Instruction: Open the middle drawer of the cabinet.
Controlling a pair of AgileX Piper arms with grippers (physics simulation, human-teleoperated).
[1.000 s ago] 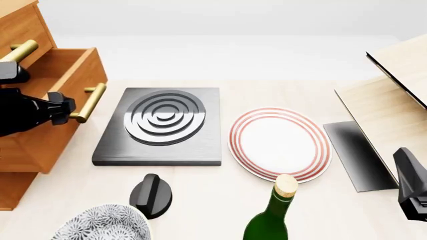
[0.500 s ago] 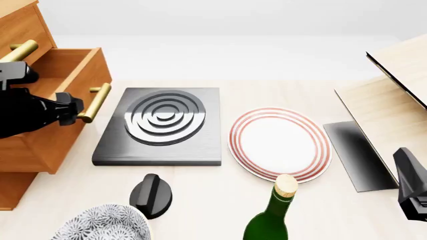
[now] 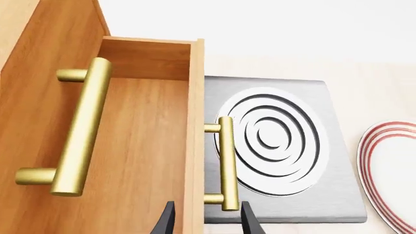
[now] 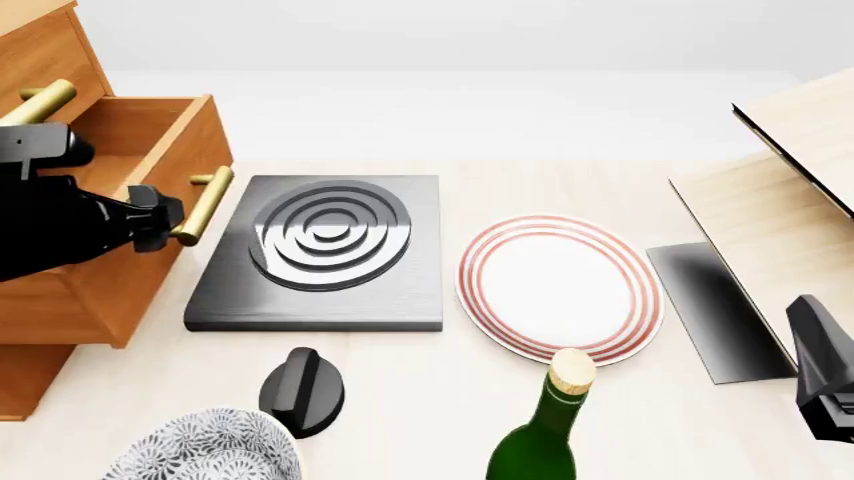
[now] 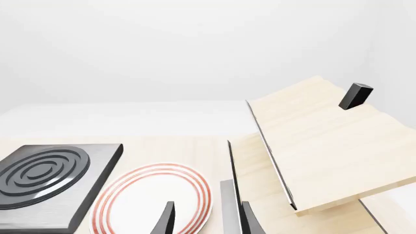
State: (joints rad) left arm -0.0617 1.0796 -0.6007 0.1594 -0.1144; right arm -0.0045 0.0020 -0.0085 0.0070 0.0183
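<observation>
The orange-brown cabinet (image 4: 40, 60) (image 3: 39, 73) stands at the far left. Its middle drawer (image 4: 134, 150) (image 3: 149, 146) is pulled out toward the right, with the inside showing. My left gripper (image 4: 171, 215) (image 3: 208, 219) is at the near end of the drawer's brass handle (image 4: 203, 205) (image 3: 226, 161). One finger stands on each side of the bar, with a gap wider than the bar. The upper drawer's handle (image 4: 40, 100) (image 3: 78, 126) is behind it. My right gripper (image 4: 827, 380) (image 5: 208, 219) hangs at the near right, open and holding nothing.
A dark hob plate with rings (image 4: 327, 245) lies right beside the drawer front. A red-rimmed plate (image 4: 561, 285), a green bottle (image 4: 547, 430), a black knob (image 4: 304, 390) and a patterned bowl (image 4: 200, 450) sit nearer. Pale boards (image 4: 787, 200) stand at the right.
The middle drawer has slid further out to the right, and my left gripper moved with its handle. The right arm has not moved.
</observation>
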